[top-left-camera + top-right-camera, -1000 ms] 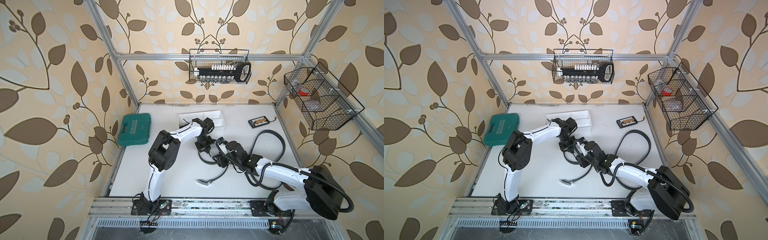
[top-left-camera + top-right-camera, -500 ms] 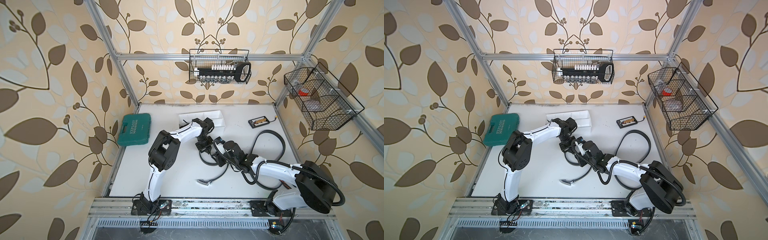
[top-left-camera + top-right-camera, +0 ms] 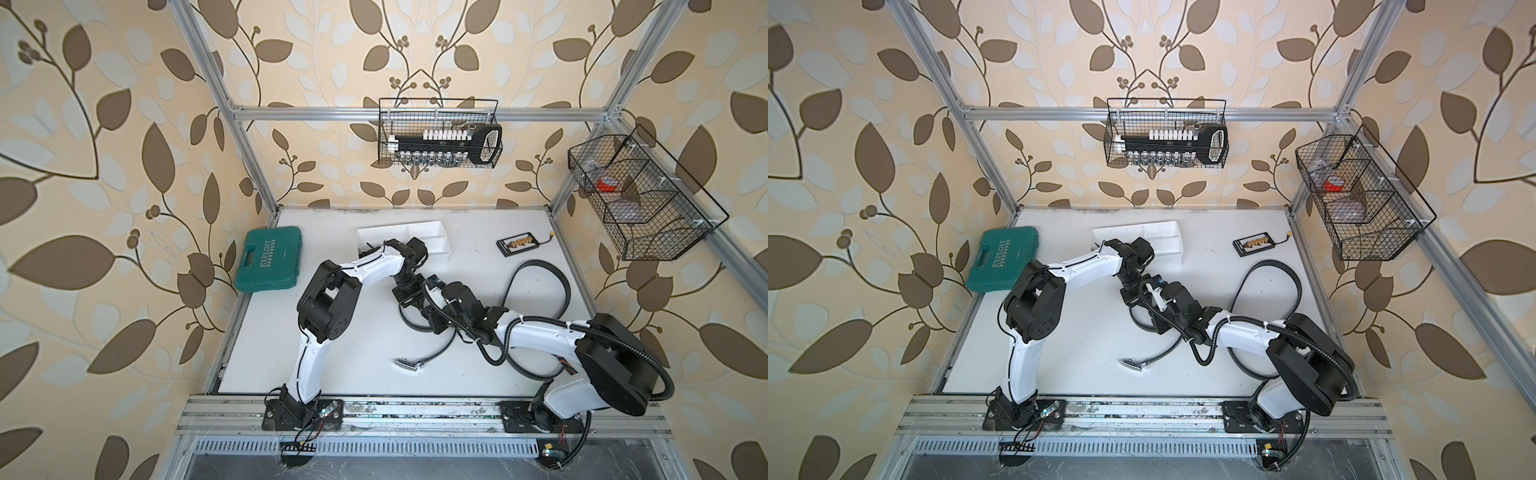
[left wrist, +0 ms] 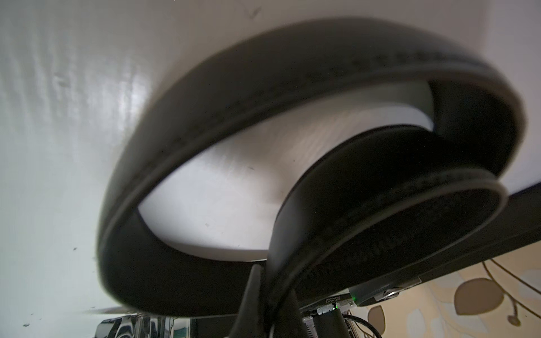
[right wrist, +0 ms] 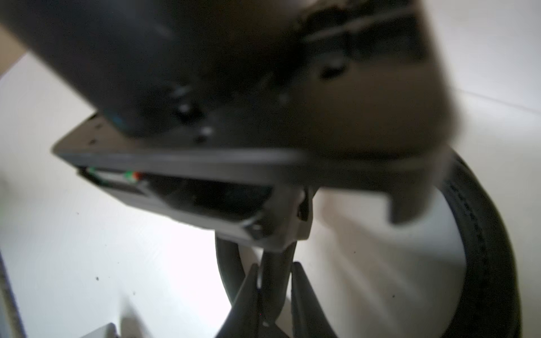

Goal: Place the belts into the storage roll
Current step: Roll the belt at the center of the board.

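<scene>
On the white table a black belt (image 3: pixel 441 352) curls from a metal buckle (image 3: pixel 409 365) up to both grippers at mid-table. My left gripper (image 4: pixel 272 281) is shut on this belt (image 4: pixel 263 73), which arches out from it in a wide loop. Just beside it, my right gripper (image 5: pixel 275 264) is closing on the same strap, whose loop (image 5: pixel 483 234) curves past. In both top views the grippers (image 3: pixel 409 293) (image 3: pixel 432 322) nearly touch. Another belt (image 3: pixel 559 278) lies in a big loop at the right. The white storage roll (image 3: pixel 432 235) sits at the back, partly hidden by my left arm.
A green tool case (image 3: pixel 268 259) lies at the left edge. A small black device (image 3: pixel 518 242) rests at the back right. Wire baskets hang on the back wall (image 3: pixel 438 139) and the right wall (image 3: pixel 640 199). The metal rail (image 3: pixel 415 411) runs along the front.
My right gripper has nearly closed on the belt and slid a little closer to the left gripper. The left arm has held still with its grip.
</scene>
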You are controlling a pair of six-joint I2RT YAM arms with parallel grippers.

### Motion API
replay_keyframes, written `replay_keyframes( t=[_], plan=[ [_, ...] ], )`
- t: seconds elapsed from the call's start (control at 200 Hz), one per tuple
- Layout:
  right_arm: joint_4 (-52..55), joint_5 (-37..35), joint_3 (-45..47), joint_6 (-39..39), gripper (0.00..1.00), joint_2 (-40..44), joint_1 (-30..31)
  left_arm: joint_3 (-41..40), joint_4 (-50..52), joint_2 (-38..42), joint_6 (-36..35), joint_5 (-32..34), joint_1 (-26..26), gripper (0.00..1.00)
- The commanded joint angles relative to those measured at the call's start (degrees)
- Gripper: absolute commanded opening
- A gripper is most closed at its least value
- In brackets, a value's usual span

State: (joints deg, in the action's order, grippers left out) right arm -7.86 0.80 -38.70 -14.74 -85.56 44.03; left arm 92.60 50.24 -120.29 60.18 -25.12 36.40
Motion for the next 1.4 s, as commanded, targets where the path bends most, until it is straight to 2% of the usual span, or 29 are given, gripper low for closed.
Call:
replay_keyframes(
  t=[0.0,0.07,0.2,0.3,0.39,0.43,0.585,0.7,0.755,0.81,0.9,0.95,1.03,1.175,1.315,1.394],
  plan=[
    [-1.3,-0.7,-1.0,-0.9,0.00,-0.5,-0.1,-0.9,-0.4,3.0,-0.5,-2.9,0.5,0.00],
    [-1.1,-0.7,-0.6,-0.9,0.00,0.2,0.0,-2.3,-2.5,4.3,-0.6,-3.2,0.5,0.00],
    [-0.9,-1.2,1.4,-0.9,0.00,2.8,-0.1,-5.4,-7.3,8.6,-0.2,-1.4,0.4,0.27],
    [-0.4,-1.5,2.9,-0.9,0.00,5.0,-0.1,-7.8,-10.8,12.4,-0.3,-1.0,0.2,0.56],
    [-0.6,-1.7,4.9,-1.0,0.00,7.5,-0.1,-12.3,-15.2,18.3,0.5,1.7,0.1,0.89],
    [-0.9,-1.8,6.0,-1.1,0.00,8.6,-0.2,-14.3,-16.5,21.2,1.0,3.0,-0.3,0.99],
    [-2.4,-1.4,9.9,-1.9,0.00,12.5,-1.5,-22.7,-18.8,31.3,2.2,5.2,-2.1,0.99],
    [-3.2,0.5,11.0,-2.0,0.00,12.8,-3.8,-33.3,-20.8,40.6,2.6,6.2,-1.5,0.99],
    [-3.6,1.7,11.2,-2.0,0.00,12.4,-4.2,-39.2,-22.0,45.7,2.2,8.4,0.8,0.99],
    [-4.2,3.1,11.1,-1.8,0.00,11.6,-6.6,-43.8,-21.6,50.8,0.7,13.2,4.5,0.99],
    [-4.7,4.7,10.4,-1.6,0.00,9.8,-8.3,-49.4,-23.1,58.1,-6.6,20.6,11.0,0.99],
    [-4.7,6.1,9.6,-1.4,0.00,8.4,-9.1,-51.7,-24.9,60.2,-10.2,22.3,13.7,0.99],
    [-4.5,7.6,8.0,-1.4,0.00,6.1,-9.8,-52.1,-26.7,58.6,-16.4,22.8,17.2,0.99],
    [-4.9,9.5,6.3,-2.8,0.00,2.4,-10.9,-45.3,-27.3,46.3,-26.2,23.9,25.6,0.99],
    [-5.8,11.3,6.6,-4.3,0.00,0.8,-12.3,-39.2,-27.7,35.3,-32.9,23.8,28.1,0.95],
    [-5.6,12.2,6.8,-4.8,0.00,0.5,-12.9,-37.2,-28.6,31.8,-36.2,22.9,28.8,0.91]
  ],
)
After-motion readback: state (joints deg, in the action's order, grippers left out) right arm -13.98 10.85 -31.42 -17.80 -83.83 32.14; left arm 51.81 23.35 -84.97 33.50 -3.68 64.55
